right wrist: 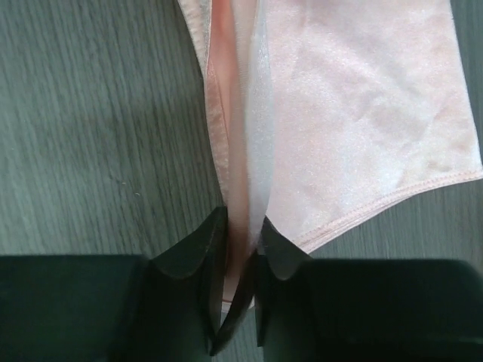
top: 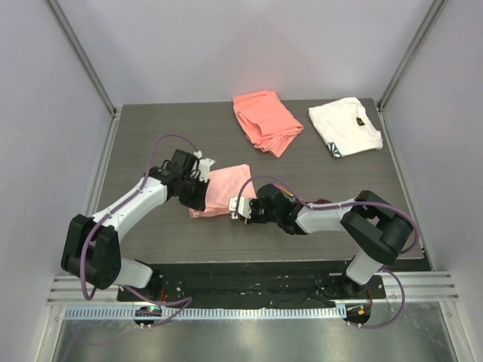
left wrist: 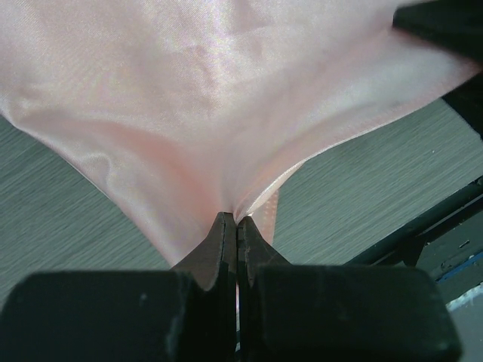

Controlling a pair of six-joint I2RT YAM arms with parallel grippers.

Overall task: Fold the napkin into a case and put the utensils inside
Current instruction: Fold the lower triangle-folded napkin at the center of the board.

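Left gripper [left wrist: 236,226] pinches glossy pale-pink napkin [left wrist: 226,90], jaws pressed tight on gathered fold. Cloth fans out above gripper, spanning full width. Grey wood-grain table [left wrist: 362,204] visible either side of gripper; black rail [left wrist: 407,237] to its right.

Two arms, side by side. Left arm [top: 132,202]: one long white tube, fat black joints at both ends, big black lump near the bottom. Thin purple cable [top: 173,136] in a loop. Right arm [top: 324,217]: same white tube, same round black joints, other purple cable [top: 264,179]. Left gripper [left wrist: 232,220]: dark pointed fingers [left wrist: 215,253], chunky black block behind. Right gripper [right wrist: 240,226]: black curved fingers [right wrist: 192,256], smooth and a bit shiny.
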